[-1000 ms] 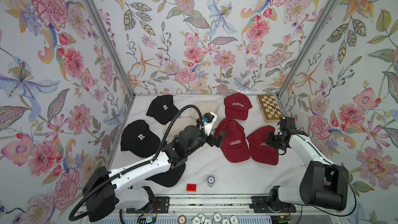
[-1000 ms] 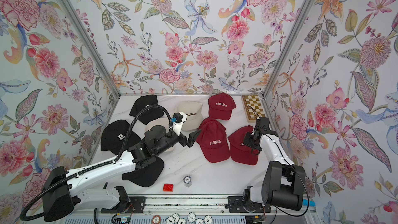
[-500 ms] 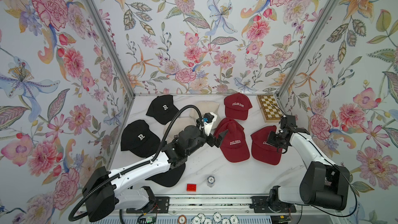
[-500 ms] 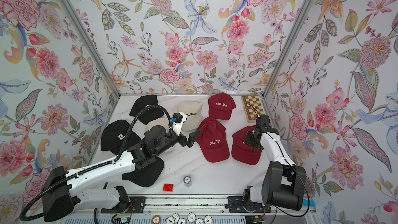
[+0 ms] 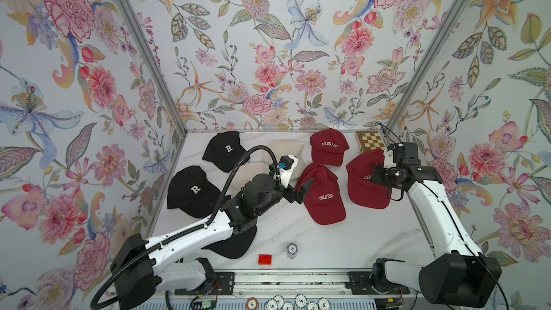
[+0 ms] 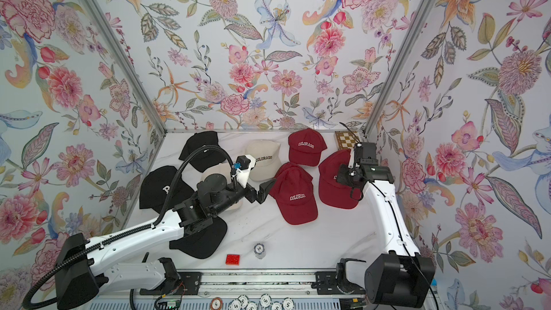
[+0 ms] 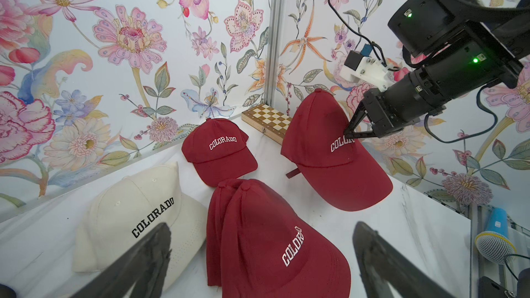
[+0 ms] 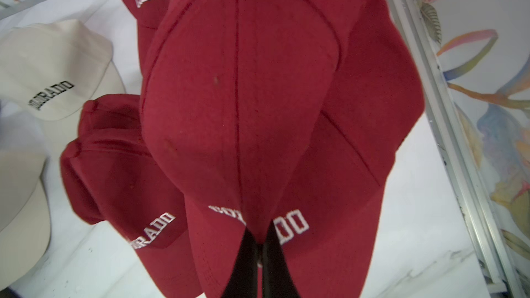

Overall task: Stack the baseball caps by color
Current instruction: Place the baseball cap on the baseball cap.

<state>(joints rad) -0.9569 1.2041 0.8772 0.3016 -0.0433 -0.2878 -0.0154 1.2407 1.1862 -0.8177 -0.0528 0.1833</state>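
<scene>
left wrist: right gripper (image 7: 348, 136) tight on maroon cap (image 7: 324, 173)

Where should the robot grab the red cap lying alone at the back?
Pinch the puffed front of the crown, near the COLORADO letters, coming down from above. The back maroon cap sits upright with its brim flat on the table, so a jaw probably cannot slip under it, while the soft crown should fold between the jaws.
</scene>
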